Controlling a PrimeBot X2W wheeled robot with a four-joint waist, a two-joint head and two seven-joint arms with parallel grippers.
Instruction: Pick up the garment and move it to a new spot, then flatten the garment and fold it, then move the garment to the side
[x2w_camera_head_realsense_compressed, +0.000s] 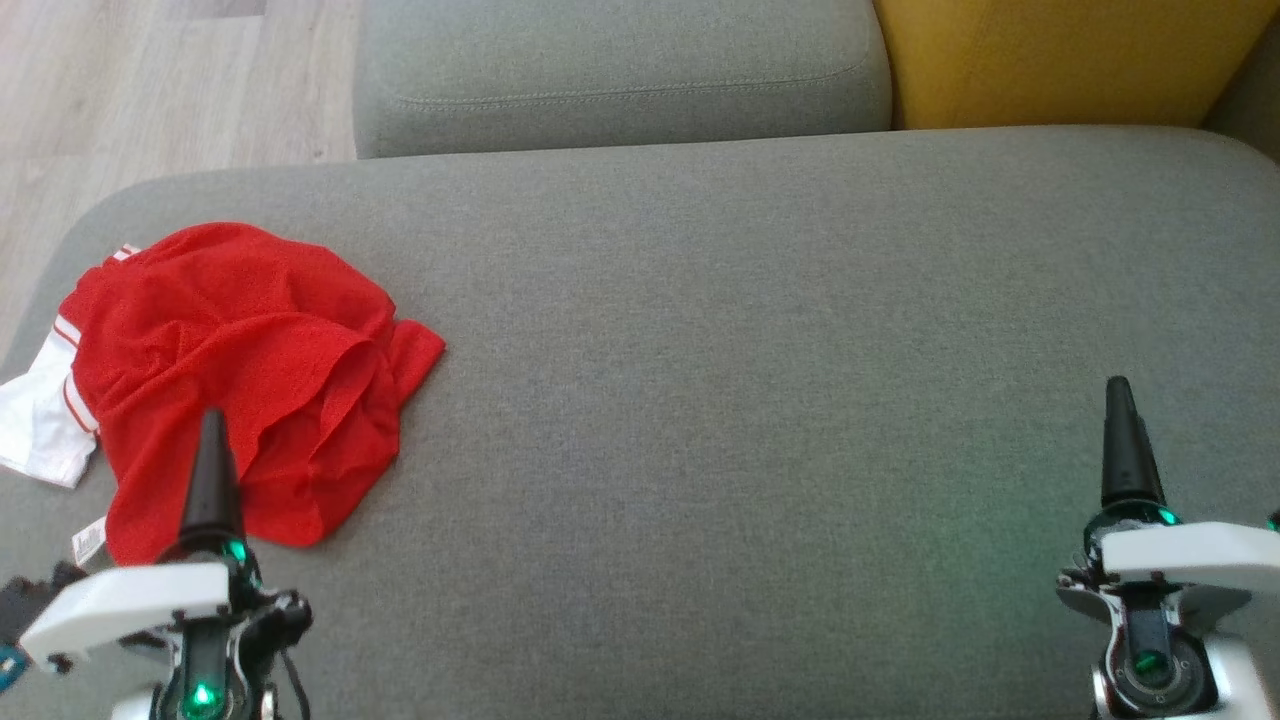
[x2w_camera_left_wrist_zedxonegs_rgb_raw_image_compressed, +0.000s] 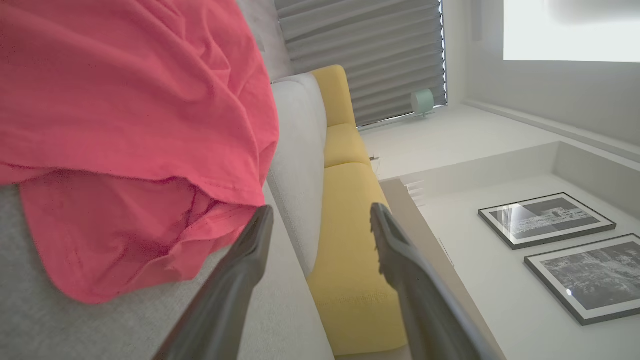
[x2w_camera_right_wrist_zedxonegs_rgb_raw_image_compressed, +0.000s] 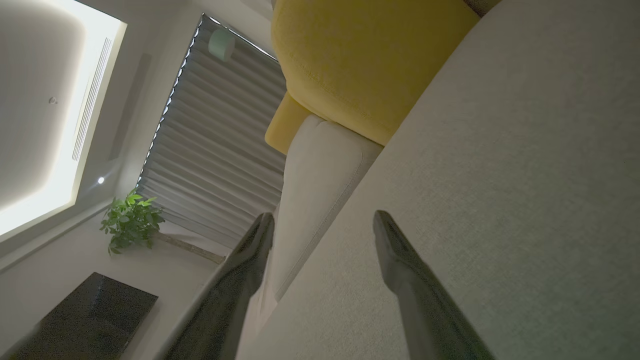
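The garment (x2w_camera_head_realsense_compressed: 240, 370) is a red mesh heap, crumpled at the left end of the grey seat (x2w_camera_head_realsense_compressed: 760, 380), with a small white tag (x2w_camera_head_realsense_compressed: 88, 541) at its near corner. A white panel with red stripes (x2w_camera_head_realsense_compressed: 40, 415) sticks out at its left; I cannot tell if it is part of the same piece. My left gripper (x2w_camera_head_realsense_compressed: 212, 425) hovers at the heap's near edge, open, with nothing between its fingers. In the left wrist view the red garment (x2w_camera_left_wrist_zedxonegs_rgb_raw_image_compressed: 125, 125) lies just left of the open left gripper (x2w_camera_left_wrist_zedxonegs_rgb_raw_image_compressed: 320, 215). My right gripper (x2w_camera_head_realsense_compressed: 1120, 392) (x2w_camera_right_wrist_zedxonegs_rgb_raw_image_compressed: 322, 220) stands open over bare seat at the right.
A grey back cushion (x2w_camera_head_realsense_compressed: 620, 70) and a yellow cushion (x2w_camera_head_realsense_compressed: 1060, 60) line the far side. Wood floor (x2w_camera_head_realsense_compressed: 150, 90) lies beyond the seat's rounded left end. The seat's middle and right are bare fabric.
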